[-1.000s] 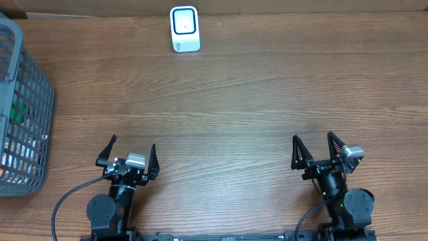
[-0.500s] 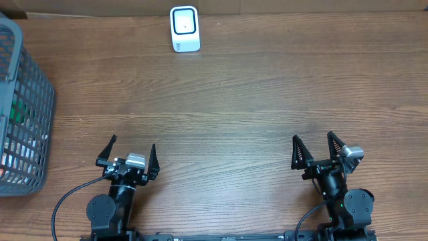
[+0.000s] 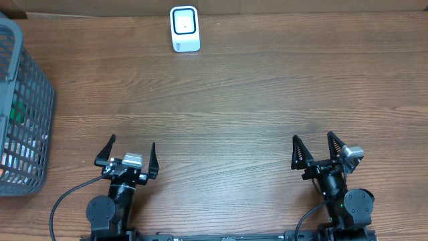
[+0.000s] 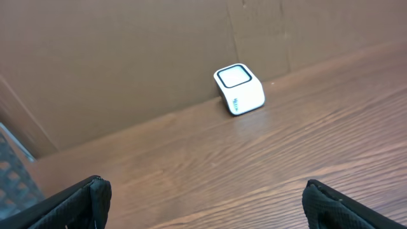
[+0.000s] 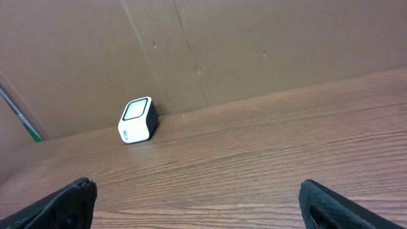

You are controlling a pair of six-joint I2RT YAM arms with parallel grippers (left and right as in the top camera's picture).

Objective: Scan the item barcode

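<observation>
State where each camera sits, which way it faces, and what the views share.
Overhead: above the table, looking straight down; shows scanner, basket, left gripper and right gripper, both open.
Left wrist: low on the left arm, facing the cardboard wall; its fingertips fill the bottom corners.
Right wrist: low on the right arm, facing that wall; its fingertips fill the bottom corners.
Shared: all three show the scanner.

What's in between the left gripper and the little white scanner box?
Nothing at all. In the overhead view, only bare wooden table stretches from the open left gripper up to the white barcode scanner.
</observation>
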